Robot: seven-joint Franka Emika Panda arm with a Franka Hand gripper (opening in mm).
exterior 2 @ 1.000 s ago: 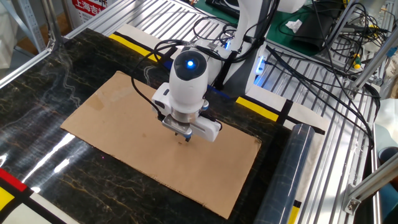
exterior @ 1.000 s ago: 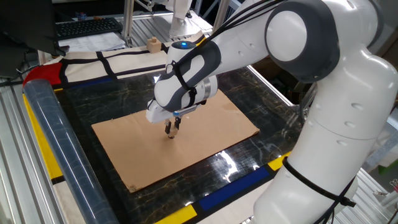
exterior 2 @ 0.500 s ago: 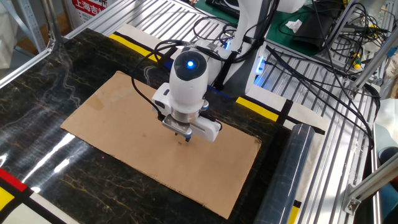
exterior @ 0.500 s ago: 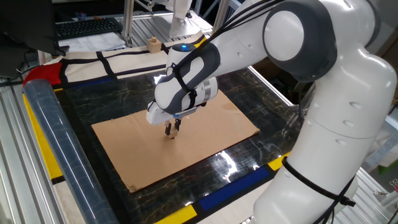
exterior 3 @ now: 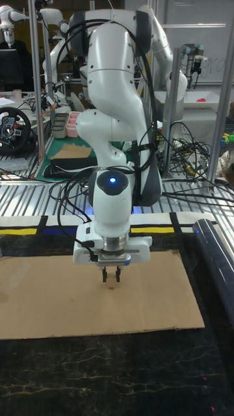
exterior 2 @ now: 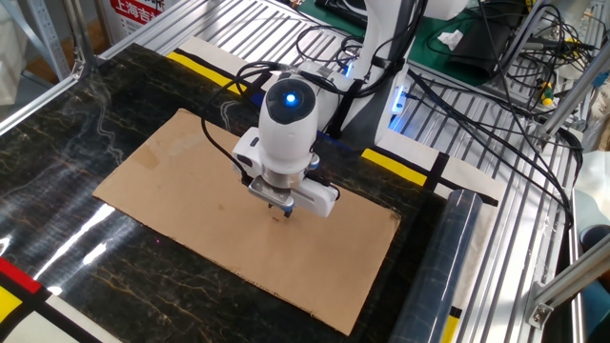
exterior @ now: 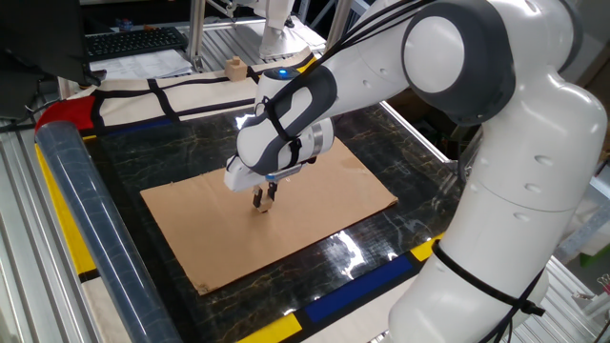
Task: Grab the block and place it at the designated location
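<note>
My gripper (exterior: 263,200) (exterior 2: 279,211) (exterior 3: 110,278) points straight down over the middle of the brown cardboard sheet (exterior: 324,205) (exterior 2: 162,176) (exterior 3: 45,299). Its fingertips hover just above the sheet. The fingers stand close together, and a small tan piece, the block (exterior 2: 280,214) (exterior 3: 110,280), shows between their tips. The block is mostly hidden by the fingers. The designated location does not show in any view; the cardboard under the hand is in view.
The sheet lies on a dark marbled tabletop (exterior: 143,152) with yellow and blue edge tape. A clear plastic roll (exterior: 81,205) (exterior 2: 446,257) lies along one side. A knobbed wooden piece (exterior: 233,67) stands behind the table. Cables (exterior 2: 496,124) and metal rails ring the table.
The gripper has stayed at the same height above the cardboard. The gap between its fingers looks the same.
</note>
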